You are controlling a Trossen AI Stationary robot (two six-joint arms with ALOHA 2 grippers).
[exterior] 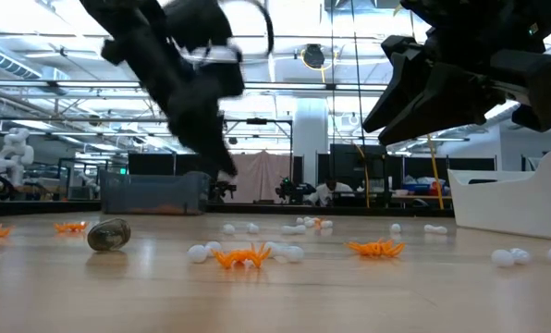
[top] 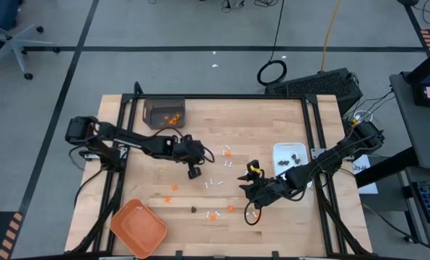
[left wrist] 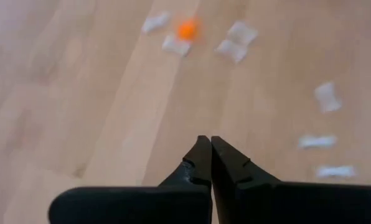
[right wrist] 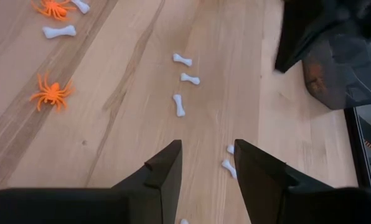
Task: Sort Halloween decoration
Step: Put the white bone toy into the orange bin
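Left hand (top: 194, 172) pinched shut mid-desk, nothing visibly held; right hand (top: 252, 196) part open, empty.
Orange spiders (right wrist: 51, 93) and white bones (right wrist: 179, 104) lie loose on the desk (top: 273, 238), unsorted.

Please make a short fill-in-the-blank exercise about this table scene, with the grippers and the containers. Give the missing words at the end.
1. The left gripper has its fingers ____, with nothing visible between them.
2. The right gripper has its fingers ____, above the wooden table.
3. The spiders lying on the wood are ____ in colour.
4. The orange tray lies near the table's front ____ corner in the high view.

Missing words: shut; open; orange; left
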